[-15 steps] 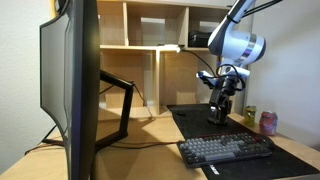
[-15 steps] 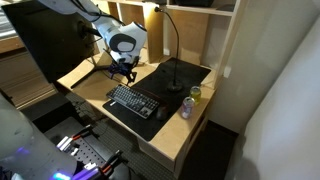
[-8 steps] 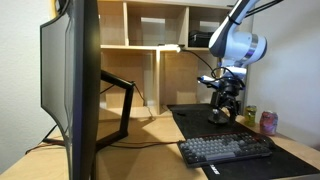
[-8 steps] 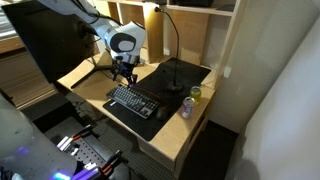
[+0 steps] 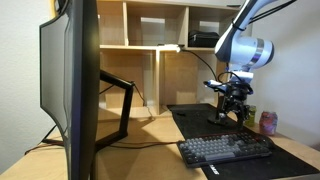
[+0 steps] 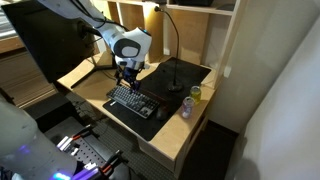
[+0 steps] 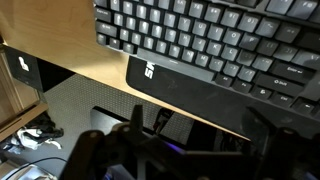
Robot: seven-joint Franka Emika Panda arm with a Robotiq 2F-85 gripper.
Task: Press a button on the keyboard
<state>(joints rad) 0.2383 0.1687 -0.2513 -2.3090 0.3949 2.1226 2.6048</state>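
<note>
The dark grey keyboard (image 5: 225, 148) lies on a black desk mat near the desk's front edge; it also shows in the exterior view (image 6: 133, 101) and fills the top of the wrist view (image 7: 220, 40). My gripper (image 5: 232, 110) hangs above the keyboard and points down; in the exterior view (image 6: 127, 76) it is above the keyboard's far edge. In the wrist view (image 7: 198, 118) its two dark fingers stand wide apart with nothing between them. It does not touch the keys.
A large monitor (image 5: 75, 80) stands at the left of the desk. A pink can (image 5: 267, 122) and a green can (image 5: 250, 116) stand at the mat's edge. A lamp with a round base (image 6: 172, 75) stands behind, with wooden shelves (image 5: 150, 30) above.
My gripper has moved sideways, to the right in the exterior view with the monitor in front, and stands a little lower. The keyboard has not moved.
</note>
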